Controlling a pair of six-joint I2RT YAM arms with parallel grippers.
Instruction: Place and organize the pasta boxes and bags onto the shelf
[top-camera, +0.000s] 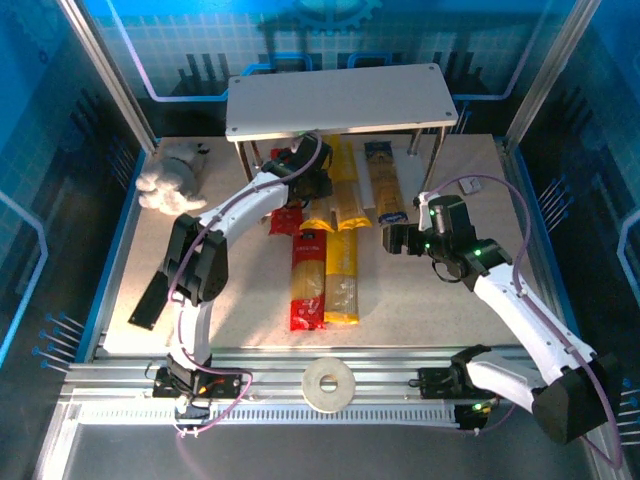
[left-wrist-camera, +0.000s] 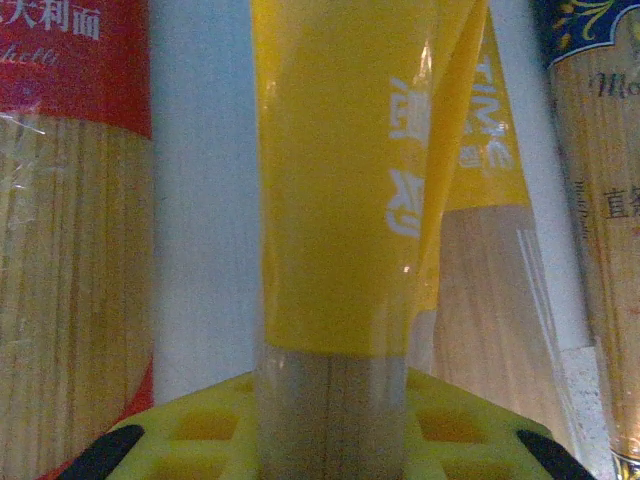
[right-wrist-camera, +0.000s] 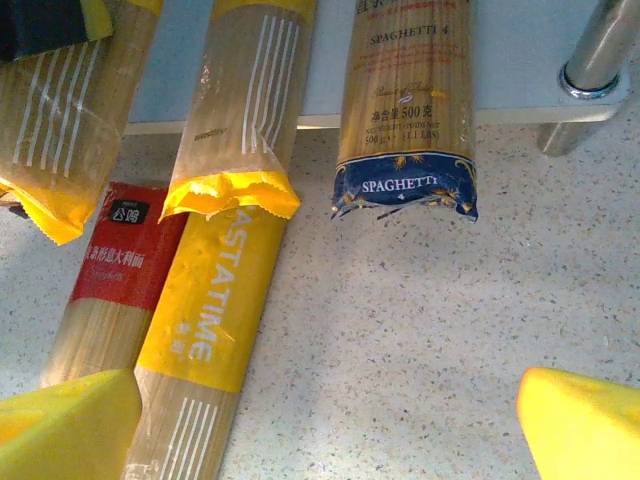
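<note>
The left arm (top-camera: 235, 210) reaches under the top board of the shelf (top-camera: 335, 100). The left jaws are closed narrow on the held yellow pack (left-wrist-camera: 340, 190), which rises straight up between their yellow pads (left-wrist-camera: 190, 435) in the left wrist view. That pack lies lengthwise over the shelf's lower board (left-wrist-camera: 205, 200), and its crimped near end pokes out past the board's front edge. To its left in that view lies a red pack (left-wrist-camera: 70, 220). To its right, partly behind it, is a second yellow pack (left-wrist-camera: 490, 260), and further right the clear pack (left-wrist-camera: 600, 170) with dark blue ends. In the right wrist view, the second yellow pack and the clear pack both rest on the lower board, their near ends overhanging the speckled surface (right-wrist-camera: 420, 340), and a shiny metal leg (right-wrist-camera: 600, 50) stands to the right of the clear pack. On the surface in front of the shelf lie a third yellow pack (top-camera: 342, 285) and a second red pack (top-camera: 308, 285), side by side and pointing toward the shelf. The right jaws stand wide apart and hold nothing. They hover over the surface just ahead of the clear pack, with their yellow fingertips (right-wrist-camera: 70, 430) at the lower corners of the wrist view. A white tape roll (top-camera: 329, 385) sits on the metal rails between the arm bases. A white bundle (top-camera: 168, 180) lies at the far left of the surface.
</note>
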